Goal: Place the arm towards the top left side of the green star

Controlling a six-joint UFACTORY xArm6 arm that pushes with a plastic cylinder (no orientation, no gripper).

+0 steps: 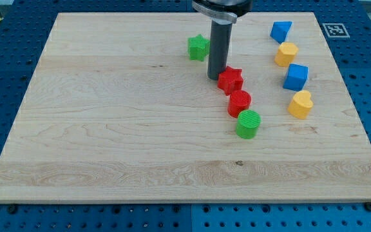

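Note:
The green star (198, 47) lies on the wooden board (108, 116) near the view's top, a little right of centre. My tip (214, 77) rests on the board below and to the right of the green star, apart from it. The tip stands right against the left side of the red star (230, 79). The rod rises from the tip to the view's top edge.
A red cylinder (239, 102) and a green cylinder (248, 124) lie in a line below the red star. At the view's right stand a blue triangular block (280, 31), a yellow block (286, 54), a blue cube (295, 77) and a yellow heart-like block (300, 104).

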